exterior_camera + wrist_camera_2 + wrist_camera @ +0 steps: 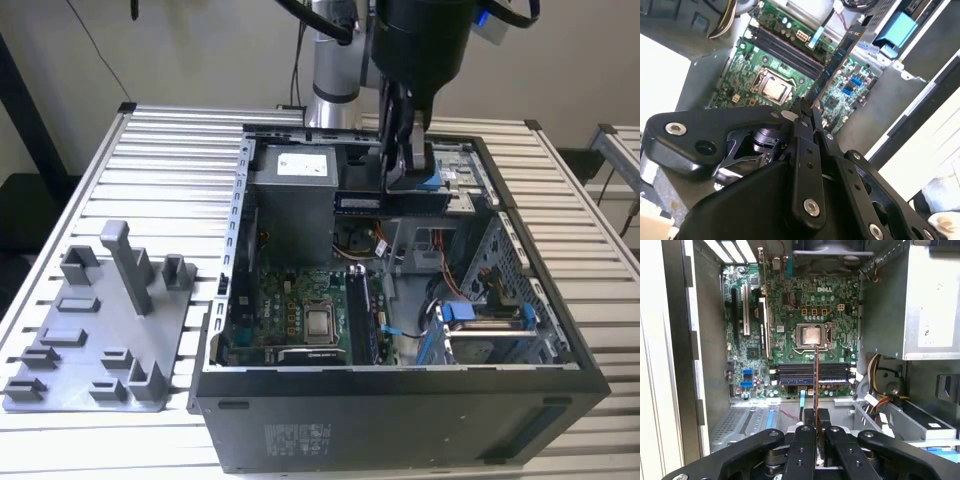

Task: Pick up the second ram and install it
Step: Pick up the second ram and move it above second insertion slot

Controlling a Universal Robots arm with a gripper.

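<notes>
My black tool point(805, 112) is clamped near the middle of the thin bluish memory stick point(836, 62). The stick juts out on both sides of the fingertips, above the green motherboard point(790, 340) inside the open black computer case point(400, 420).

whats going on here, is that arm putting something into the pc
The robot arm's black pincer is shut on a thin, flat bluish memory stick, gripping it near its middle. It holds the stick above the open dark metal computer case, over the green motherboard. The stick is not yet seated in the long black memory slots. A grey plastic holder tray sits on the table at the exterior view's left.
</notes>
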